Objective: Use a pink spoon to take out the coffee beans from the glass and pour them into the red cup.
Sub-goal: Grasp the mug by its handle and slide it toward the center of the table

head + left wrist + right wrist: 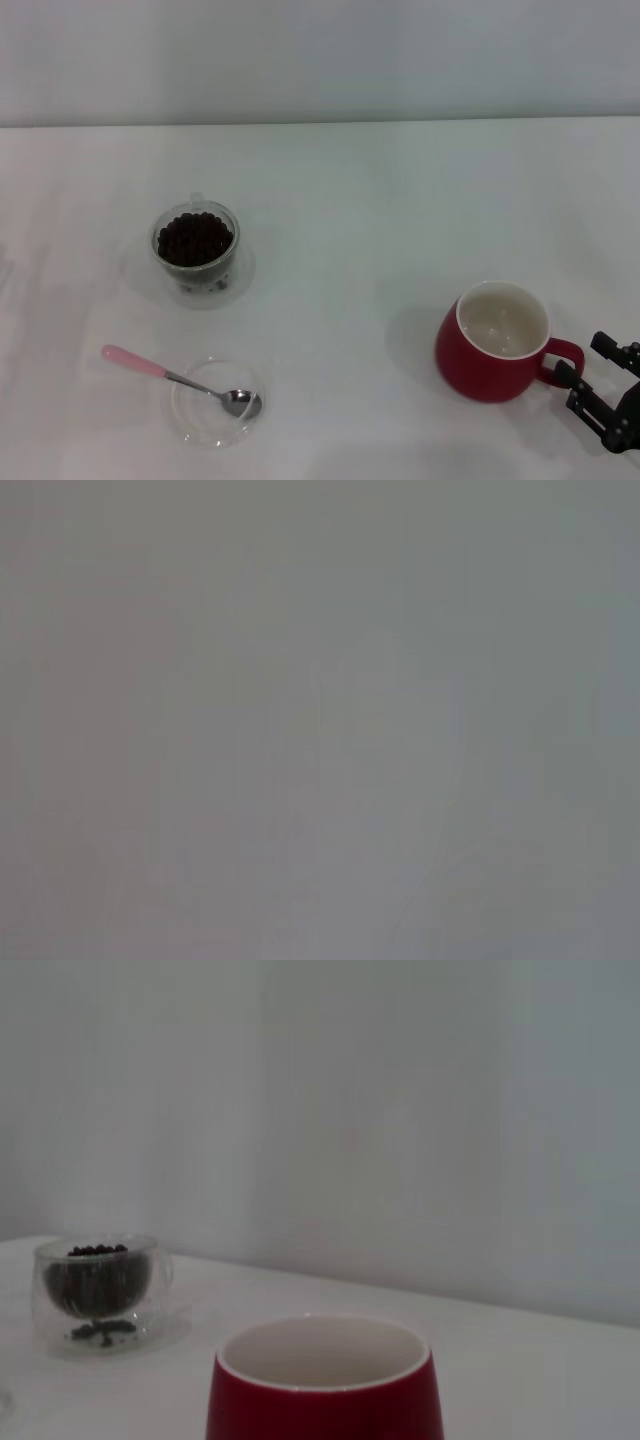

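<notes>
The glass (195,262) stands at the middle left of the white table and holds the coffee beans (195,239). The pink spoon (137,362) lies nearer to me, its silver bowl resting in a shallow clear dish (190,415). The red cup (492,350) stands at the right, off-white inside and empty, handle pointing right. My right gripper (585,362) is at the lower right, right at the cup's handle, jaws apart. The right wrist view shows the red cup (325,1390) close up and the glass (95,1295) with beans (95,1251) beyond. My left gripper is out of view.
The white table (380,200) runs back to a pale wall. The left wrist view shows only a flat grey surface.
</notes>
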Tool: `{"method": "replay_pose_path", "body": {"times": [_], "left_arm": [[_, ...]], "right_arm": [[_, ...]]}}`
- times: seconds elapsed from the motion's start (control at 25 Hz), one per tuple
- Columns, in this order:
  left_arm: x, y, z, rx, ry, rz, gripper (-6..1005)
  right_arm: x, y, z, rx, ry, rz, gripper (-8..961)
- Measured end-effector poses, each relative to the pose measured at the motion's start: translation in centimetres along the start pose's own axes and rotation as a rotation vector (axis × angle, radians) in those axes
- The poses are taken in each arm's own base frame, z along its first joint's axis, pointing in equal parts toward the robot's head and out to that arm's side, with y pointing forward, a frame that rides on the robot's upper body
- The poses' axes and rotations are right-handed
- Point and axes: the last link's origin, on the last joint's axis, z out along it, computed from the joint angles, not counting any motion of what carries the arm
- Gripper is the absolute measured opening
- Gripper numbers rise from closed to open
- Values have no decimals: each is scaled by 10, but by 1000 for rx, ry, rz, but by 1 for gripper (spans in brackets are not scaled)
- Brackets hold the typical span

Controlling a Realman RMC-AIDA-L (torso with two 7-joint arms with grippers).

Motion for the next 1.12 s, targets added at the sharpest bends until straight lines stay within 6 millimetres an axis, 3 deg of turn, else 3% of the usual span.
{"method": "replay_pose_path", "body": {"times": [1.12], "left_arm": [[4,0,5,-5,17,6,884]], "right_arm": [[2,-17,14,85,36,-16,600]]}}
